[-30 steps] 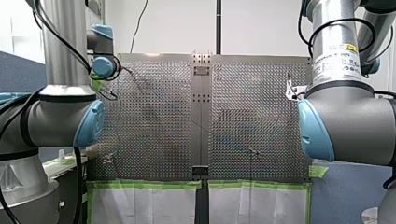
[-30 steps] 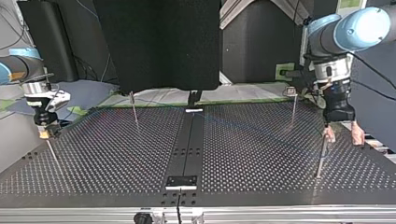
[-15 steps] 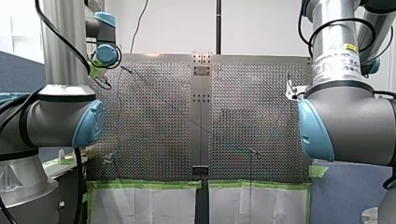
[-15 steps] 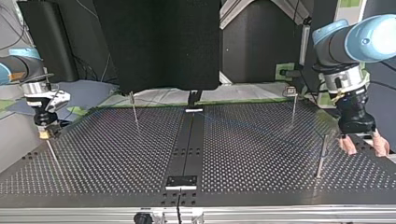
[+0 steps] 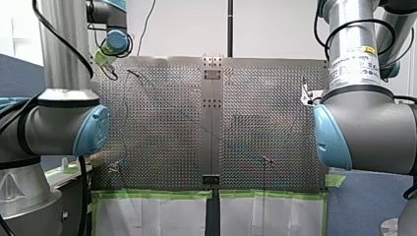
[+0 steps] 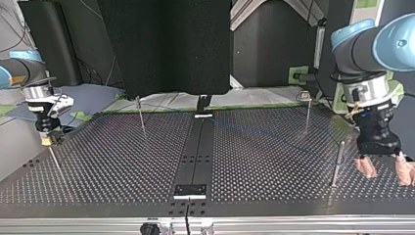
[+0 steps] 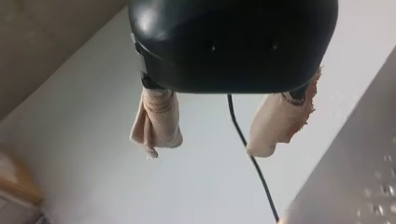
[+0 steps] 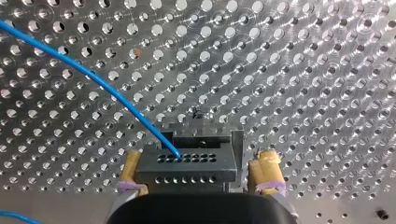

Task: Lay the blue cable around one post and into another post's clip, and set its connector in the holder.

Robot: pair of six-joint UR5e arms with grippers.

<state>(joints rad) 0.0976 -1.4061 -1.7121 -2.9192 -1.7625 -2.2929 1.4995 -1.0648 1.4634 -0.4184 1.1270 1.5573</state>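
The connector [image 8: 187,163] sits right at our right gripper [image 8: 200,158], cable [image 8: 93,77] running off toward 10 o'clock; can't tell if it's clamped. Left gripper [image 7: 205,140] is wide open, empty, well away.

In the top view, my left arm [image 6: 377,44] enters at 1 o'clock and bends down toward 4 o'clock. There its black left gripper [image 6: 385,170] points downward, its beige-padded fingers [image 6: 366,167] spread wide apart. My right arm [image 6: 17,73] comes in at 9 o'clock, with the right gripper [image 6: 48,139] aimed straight down. In the front view, grey elbows [image 5: 64,123] with blue caps sit at 9 and 3 o'clock.
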